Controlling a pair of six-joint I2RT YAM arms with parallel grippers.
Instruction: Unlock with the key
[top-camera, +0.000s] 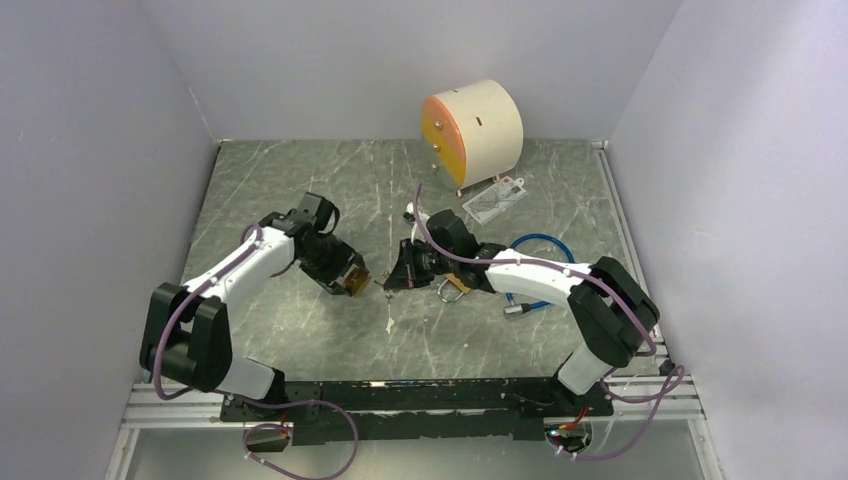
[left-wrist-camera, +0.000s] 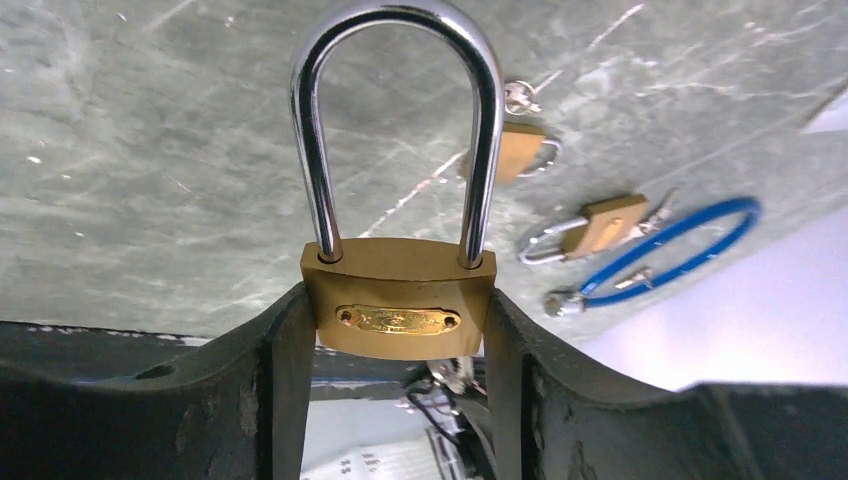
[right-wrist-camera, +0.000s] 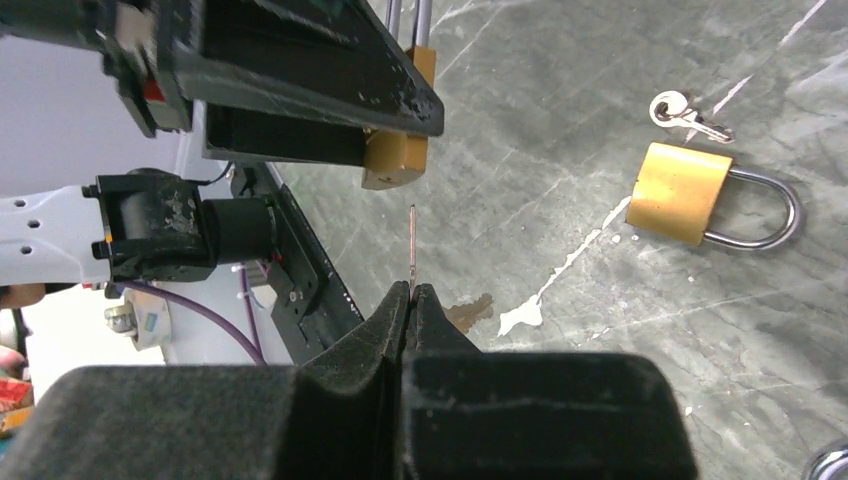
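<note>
Brass, yellow and lightly scuffed: long-shackled brass padlock (left-wrist-camera: 398, 295) with a rectangular body. Its face carries an oval embossed plate fixed by two small rivets, and both legs of the tall polished chrome shackle are seated in the body. It sits in the left gripper (top-camera: 351, 281), whose black fingers (left-wrist-camera: 285, 350) press on the two narrow sides of the body, part-way open to its width; the shackle points away from the wrist. Opposite, the right gripper (right-wrist-camera: 410, 297) has its jaws closed tight on a thin flat metal key (right-wrist-camera: 412, 245). Seen edge-on, the blade projects straight from the fingertips, its tip just short of the underside of the held body and not touching; whether it lines up with the keyhole cannot be told. On the grey marbled tabletop (top-camera: 300, 180) beyond lies a short-shackled brass padlock (right-wrist-camera: 690, 192), flat, with a small silver key (right-wrist-camera: 685, 112) just beside it. A third brass padlock (left-wrist-camera: 600, 225) lies next to a blue looped cable lock (left-wrist-camera: 700, 235). Near the back wall stand a cream cylindrical box with an orange face (top-camera: 472, 130) and a white printed card (top-camera: 495, 198).
</note>
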